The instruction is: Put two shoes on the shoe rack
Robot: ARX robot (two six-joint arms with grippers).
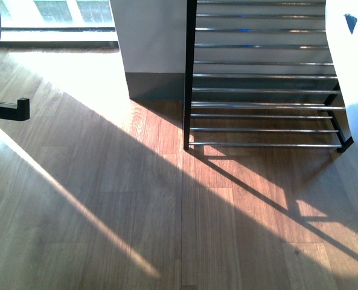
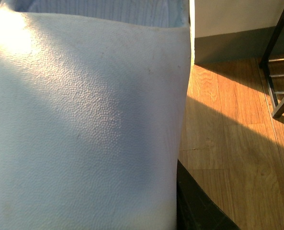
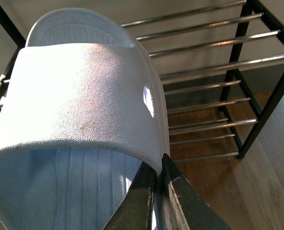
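Your right gripper (image 3: 157, 184): clenching the blue slide sandal (image 3: 84, 96) by its strap.
Your left gripper (image 2: 194, 211): second slide sandal (image 2: 84, 124) is hiding it; grip unclear.
Shoe rack (image 1: 263, 90): running off frame upward.

The slide sandal (image 3: 84, 91) is pale blue-white, its strap finely pebbled and its footbed ribbed in lengthwise lines. The second slide sandal (image 2: 84, 124) shows the same pale, pebbled skin. The right fingers (image 3: 185, 206) are black with scuffed grey edges. The shoe rack (image 1: 263, 90) has a black frame and silver rods. The floor (image 1: 106, 211) is brown wood-grain planks, striped with sunlight and shadow.
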